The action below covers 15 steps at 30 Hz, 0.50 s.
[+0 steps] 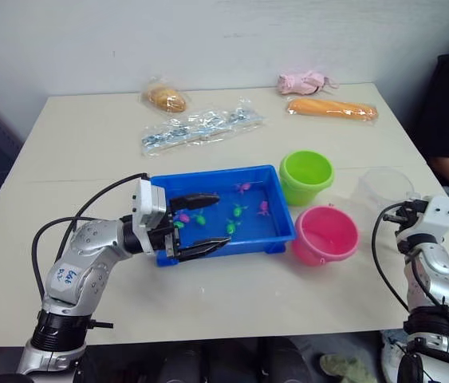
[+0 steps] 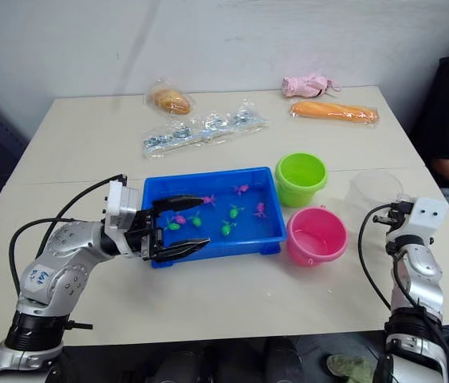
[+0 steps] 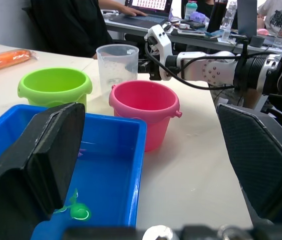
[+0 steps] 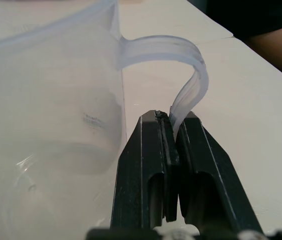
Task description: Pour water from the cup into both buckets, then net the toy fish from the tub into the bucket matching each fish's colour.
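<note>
The tub [image 1: 276, 231] sits near the middle of the table [image 1: 64, 152]. The toy fish [image 1: 232, 217] lie inside the tub, spread out. Two buckets stand just right of the tub, one bucket [image 1: 306, 177] behind the other bucket [image 1: 325, 234]. The cup [image 1: 384, 188] stands right of the buckets, near the table's right edge. The right gripper [image 4: 174, 131] is beside the cup, pinched on its handle. The left gripper [image 1: 194, 224] reaches over the left end of the tub, fingers apart. Four wrapped things lie at the back of the table: one bag [image 1: 165, 98] on the left, a long bag [image 1: 200, 128] before it, maybe bits of metal, and a small bundle [image 1: 302, 81] with a long packet [image 1: 332, 108] on the right.
</note>
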### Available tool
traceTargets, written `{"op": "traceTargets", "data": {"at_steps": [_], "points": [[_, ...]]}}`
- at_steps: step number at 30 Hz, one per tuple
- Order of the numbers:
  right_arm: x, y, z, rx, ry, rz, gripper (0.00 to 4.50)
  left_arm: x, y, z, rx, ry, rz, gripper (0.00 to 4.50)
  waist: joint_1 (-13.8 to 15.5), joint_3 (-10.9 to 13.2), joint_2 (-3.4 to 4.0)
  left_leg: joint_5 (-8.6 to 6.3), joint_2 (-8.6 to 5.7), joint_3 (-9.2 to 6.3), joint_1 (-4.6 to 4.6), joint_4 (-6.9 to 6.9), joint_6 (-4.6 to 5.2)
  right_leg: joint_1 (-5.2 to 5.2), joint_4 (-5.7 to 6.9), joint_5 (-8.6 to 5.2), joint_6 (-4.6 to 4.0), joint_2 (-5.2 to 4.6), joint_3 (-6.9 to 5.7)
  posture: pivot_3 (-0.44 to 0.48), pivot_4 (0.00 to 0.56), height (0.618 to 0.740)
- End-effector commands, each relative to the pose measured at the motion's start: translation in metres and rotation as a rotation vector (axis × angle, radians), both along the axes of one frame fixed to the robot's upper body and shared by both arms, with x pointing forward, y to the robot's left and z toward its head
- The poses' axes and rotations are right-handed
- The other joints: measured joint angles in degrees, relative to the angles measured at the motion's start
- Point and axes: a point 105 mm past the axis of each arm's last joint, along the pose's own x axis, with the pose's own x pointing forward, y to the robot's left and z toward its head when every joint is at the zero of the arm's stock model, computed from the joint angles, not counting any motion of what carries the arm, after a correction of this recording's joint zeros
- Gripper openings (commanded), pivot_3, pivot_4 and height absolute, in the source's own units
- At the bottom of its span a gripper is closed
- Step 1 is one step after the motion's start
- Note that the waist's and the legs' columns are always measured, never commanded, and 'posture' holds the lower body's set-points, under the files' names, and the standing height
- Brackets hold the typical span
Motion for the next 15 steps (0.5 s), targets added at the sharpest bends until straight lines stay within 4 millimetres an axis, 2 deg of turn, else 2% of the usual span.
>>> {"op": "traceTargets", "data": {"at_steps": [1,2,6,7,9,13,15], "points": [[-0.010,-0.013,0.012,-0.025,-0.056,-0.033,0.78,-0.007,-0.002,0.007,-0.017,-0.036,-0.013,4.50,0.13,0.00,0.00,0.00,0.01,0.00,-0.01,0.00,0.00,0.00,-0.01,0.00,0.00,-0.02,-0.01,0.000,0.150,0.740],[-0.011,-0.013,0.011,-0.025,-0.058,-0.031,1.04,-0.007,-0.002,0.007,-0.018,-0.037,-0.011,4.50,0.16,0.00,0.00,0.00,0.01,0.00,-0.01,0.00,0.00,0.00,-0.01,0.00,0.00,-0.02,0.00,0.000,0.150,0.740],[-0.025,-0.014,0.007,-0.022,-0.036,-0.023,2.85,-0.006,0.000,0.005,-0.019,-0.041,0.002,4.50,0.17,0.00,0.00,0.00,0.02,-0.01,-0.01,0.00,0.01,0.00,-0.01,0.00,0.01,-0.02,0.00,0.000,0.150,0.740],[-0.030,-0.014,0.006,-0.023,-0.029,-0.019,3.46,-0.005,0.001,0.005,-0.020,-0.042,0.007,4.50,0.16,0.00,0.00,0.00,0.02,-0.01,-0.01,0.00,0.01,0.00,-0.01,0.01,0.01,-0.02,0.01,0.000,0.150,0.740],[-0.044,-0.014,0.004,-0.014,-0.019,-0.014,4.42,-0.005,0.002,0.003,-0.021,-0.042,0.019,4.50,0.18,0.00,0.00,0.00,0.03,-0.03,0.00,0.00,0.01,0.00,-0.01,0.00,0.01,-0.02,0.02,0.000,0.150,0.740],[-0.069,-0.011,0.001,0.002,0.013,0.017,4.47,-0.006,0.007,0.001,-0.019,-0.039,0.039,4.50,0.25,0.00,0.00,0.00,0.04,-0.04,0.00,0.00,0.01,0.00,-0.01,0.01,0.01,-0.02,0.02,0.000,0.150,0.740],[-0.079,0.002,0.010,0.006,-0.023,0.104,4.47,-0.006,0.012,-0.001,-0.014,-0.038,0.060,4.50,0.24,0.00,0.00,0.00,0.04,-0.02,0.01,-0.01,0.01,0.00,-0.02,0.01,0.02,-0.02,0.05,0.000,0.150,0.740]]}}
